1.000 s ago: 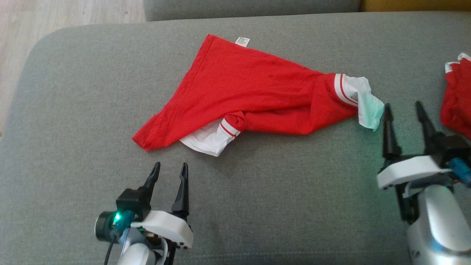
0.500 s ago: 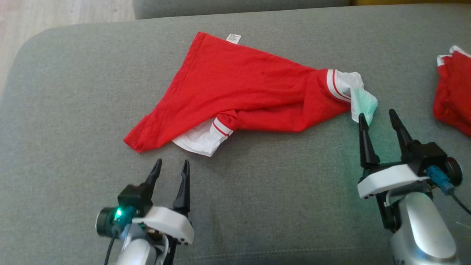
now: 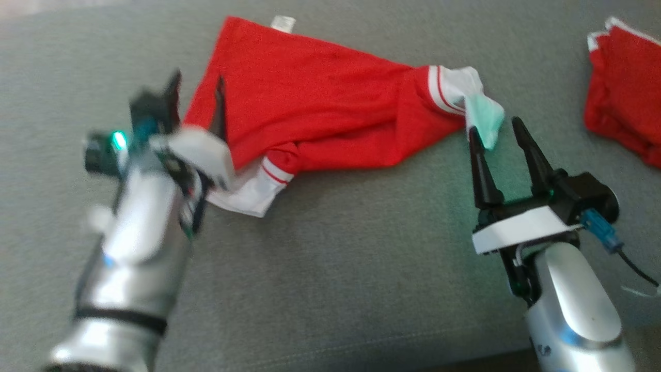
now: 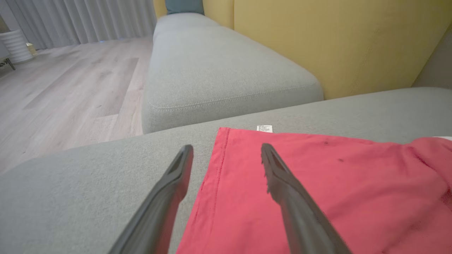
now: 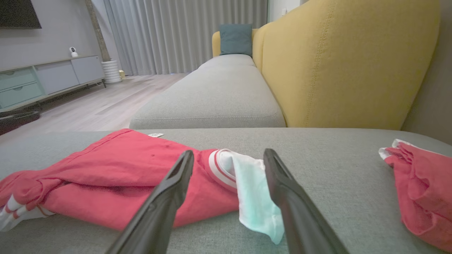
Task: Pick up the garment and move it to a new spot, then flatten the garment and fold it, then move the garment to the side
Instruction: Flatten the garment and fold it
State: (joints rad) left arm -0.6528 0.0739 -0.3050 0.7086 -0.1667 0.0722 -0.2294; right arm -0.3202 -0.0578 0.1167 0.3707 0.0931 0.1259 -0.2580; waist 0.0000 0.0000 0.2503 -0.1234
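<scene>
I see jersey [image 3: 320,113] crumpled on gray cushion [image 3: 335,258], left of middle, tag [image 3: 283,21] at far edge. Left gripper [image 3: 198,81] over jersey's left hem, jaws released: 1 finger above red cloth, other above bare cushion. Right gripper [image 3: 494,126] spread wide, gripping nothing. White sleeve end [image 3: 483,111] lies between its 2 fingertips; contact I cannot tell. Second red heap [image 3: 622,88] at right, well apart. Yellow backrest [image 5: 346,63] behind.
</scene>
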